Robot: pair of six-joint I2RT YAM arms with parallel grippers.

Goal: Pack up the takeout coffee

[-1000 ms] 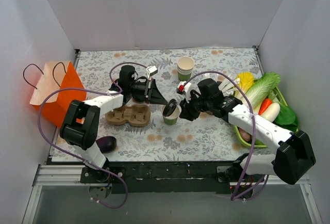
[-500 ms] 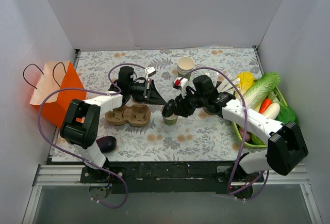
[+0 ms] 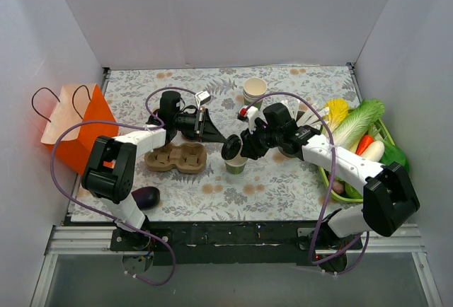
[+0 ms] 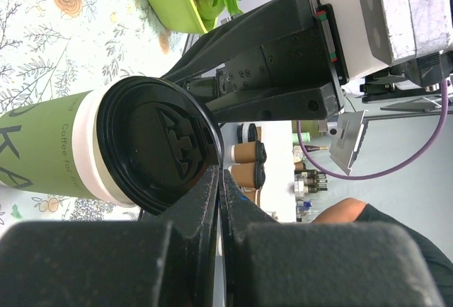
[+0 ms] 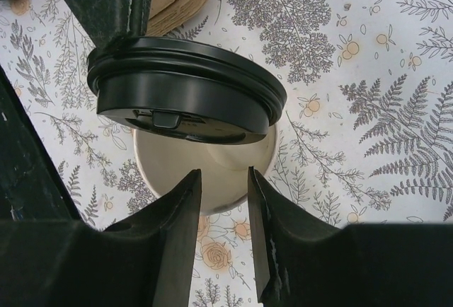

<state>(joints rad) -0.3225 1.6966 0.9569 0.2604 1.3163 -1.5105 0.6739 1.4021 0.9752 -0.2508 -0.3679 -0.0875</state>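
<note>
cup: small green paper cup [image 3: 236,166] is standing upright mid-scene on the floral-print tabletop [image 3: 283,190], just right of the brown pulp cup carrier [image 3: 177,157].
lid: round black plastic lid [image 5: 187,98] is sitting tilted over the cup's mouth and is not seated. The cup's cream inside is showing under the raised edge, on the right hand's side.
left hand [image 4: 220,180]: fingers are pressing flat together with the lid's rim between them. The tips are touching the lid's rim from the left.
right hand [image 5: 223,174]: jaws are standing partly apart, with only cup and tabletop showing through the gap. The tips are sitting just under the lid's raised edge. I cannot tell whether they are touching the lid.
carrier: is lying flat, near side of the left hand.
bag: orange paper bag with loop handles [image 3: 78,134] is standing at the left edge, well apart from the cup.
stack: lidless cream-and-green paper cups [image 3: 255,91] are standing on the far side of the right hand.
eggplant: dark purple eggplant [image 3: 146,197] is lying at near left, beside the left arm.
</note>
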